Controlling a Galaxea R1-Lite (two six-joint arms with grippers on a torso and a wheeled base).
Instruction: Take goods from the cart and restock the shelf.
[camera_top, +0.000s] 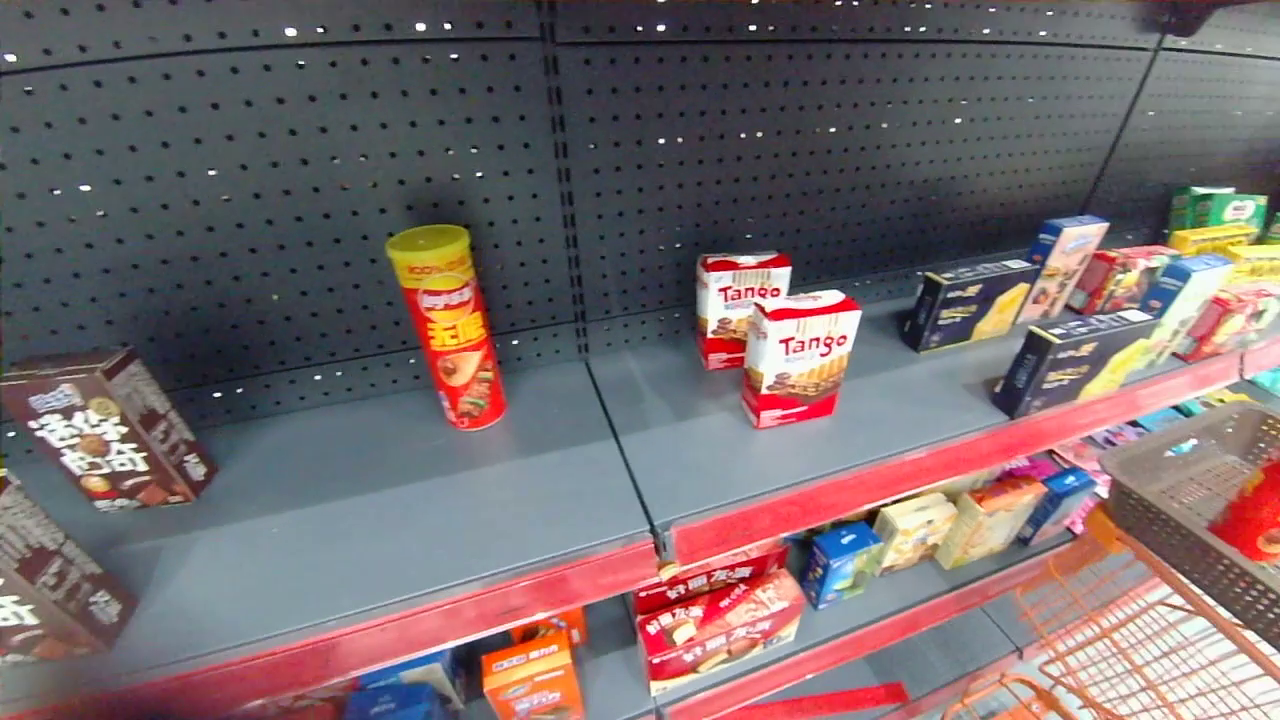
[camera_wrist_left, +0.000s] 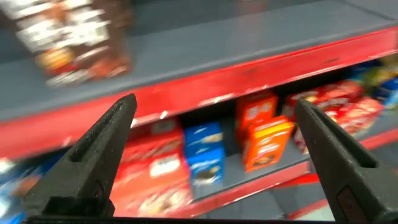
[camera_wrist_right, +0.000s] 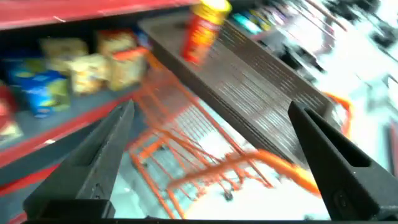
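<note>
Carries on the left gripper (camera_wrist_left: 214, 99) two matte black fingers (camera_wrist_left: 93, 155), long faceted wedges, broad at the base and narrowing to blunt tips. Wears the same pair on the right gripper (camera_wrist_right: 211, 106): dark, angular, hard-edged.

light: bright, even, from overhead | glare: glints on pegboard (camera_top: 300, 150) | shadows: soft, beneath shelf (camera_top: 400, 520) | head-view edges: bowed

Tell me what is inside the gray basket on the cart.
A red chip can with a yellow lid sits in the gray basket; the rest of the inside looks empty.
</note>
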